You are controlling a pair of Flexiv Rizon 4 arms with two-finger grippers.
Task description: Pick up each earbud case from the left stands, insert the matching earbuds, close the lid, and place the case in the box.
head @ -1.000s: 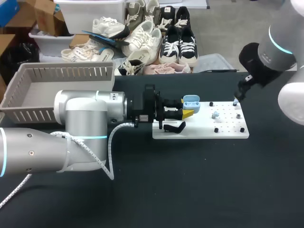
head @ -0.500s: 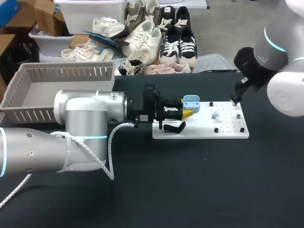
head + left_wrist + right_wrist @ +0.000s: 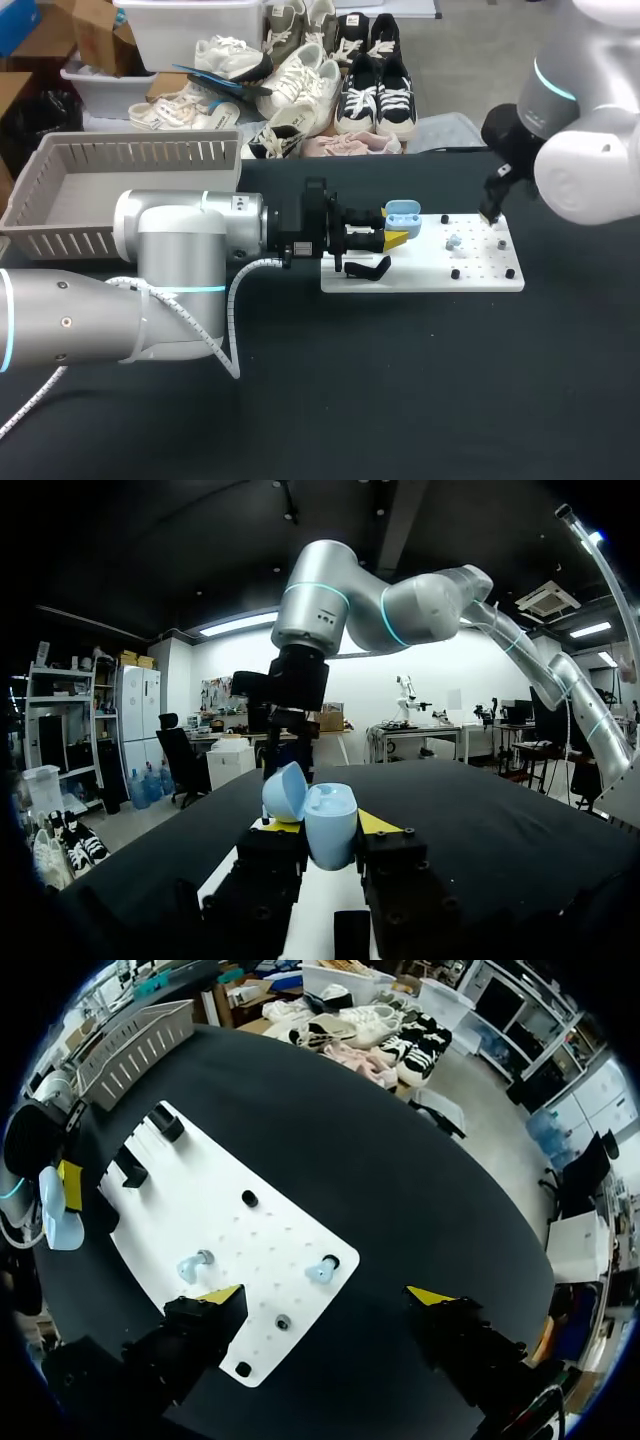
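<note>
Left gripper (image 3: 326, 832) pinches the light-blue plastic earbud case (image 3: 328, 823), lid open, above the left end of the white pegboard (image 3: 480, 277). Right gripper (image 3: 325, 1298) is spread wide over the board's far-right corner, with two pale-blue earbuds (image 3: 194, 1263) beneath it.

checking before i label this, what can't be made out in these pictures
Inside of the earbud case: left wrist view shows it only at a low slant; in head view too small.
Which of the two earbuds is which: too small in head view, little detail in right wrist view.
Near right corner of the basket: head view, covered by the left arm.
</note>
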